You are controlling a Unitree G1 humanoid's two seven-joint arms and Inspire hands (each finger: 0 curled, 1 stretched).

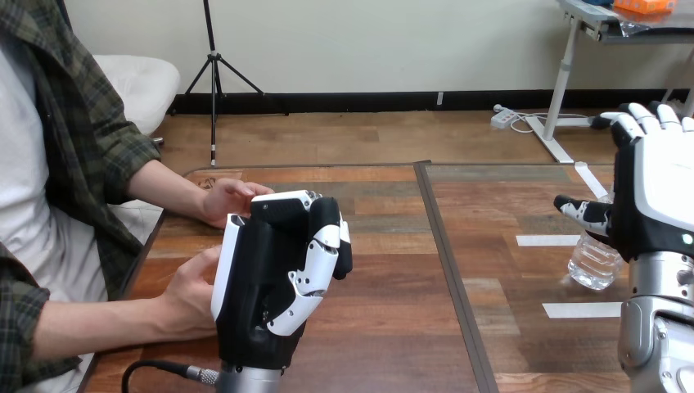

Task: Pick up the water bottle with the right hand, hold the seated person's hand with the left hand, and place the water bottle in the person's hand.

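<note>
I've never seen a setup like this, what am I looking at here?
This is shot from a camera on a humanoid robot's head, looking down at a wooden table. The black-and-white machine hand in the middle is the robot's left hand. A seated person's upper hand and lower hand lie right beside it, and it holds neither. At the right, the robot's right hand is raised with straight fingers, holding nothing. The clear plastic water bottle stands on the table just beyond it.
</note>
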